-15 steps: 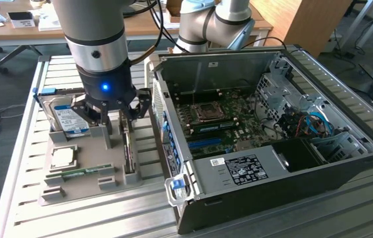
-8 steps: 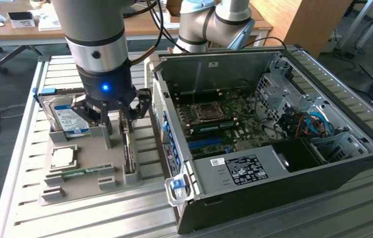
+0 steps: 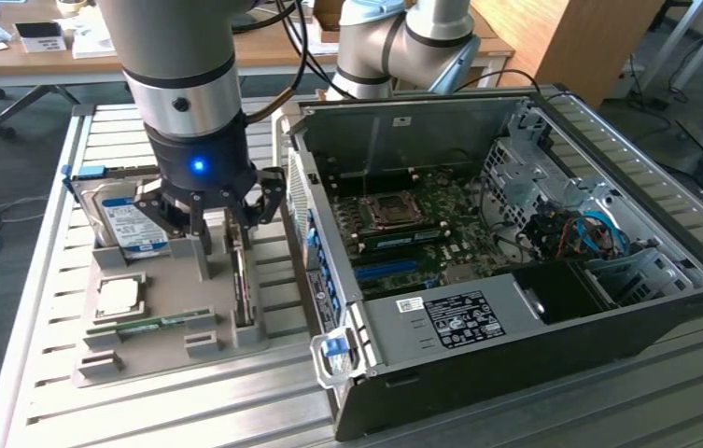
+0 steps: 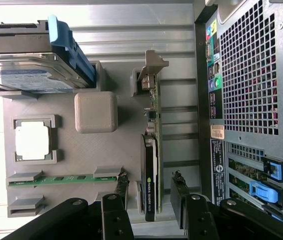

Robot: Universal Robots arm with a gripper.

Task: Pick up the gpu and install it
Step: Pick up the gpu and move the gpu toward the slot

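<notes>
The gpu [image 4: 151,165] is a thin green card with a black cooler. It stands on edge in a slot of the grey holder tray [image 4: 126,100], beside the open computer case. In the exterior view the gpu [image 3: 242,280] sits right under my gripper [image 3: 220,224], which hangs low over the tray. In the wrist view my gripper [image 4: 150,182] is open. One black finger [image 4: 123,185] stands on each side of the card's cooler end, with a small gap on both sides. Nothing is gripped.
The tray [image 3: 164,345] also holds a hard drive [image 3: 127,224] with a blue-white label, a processor chip [image 3: 119,297], a green memory stick [image 3: 152,324] and a grey block [image 4: 95,112]. The open computer case [image 3: 513,233], its motherboard [image 3: 414,224] exposed, lies close on the exterior view's right.
</notes>
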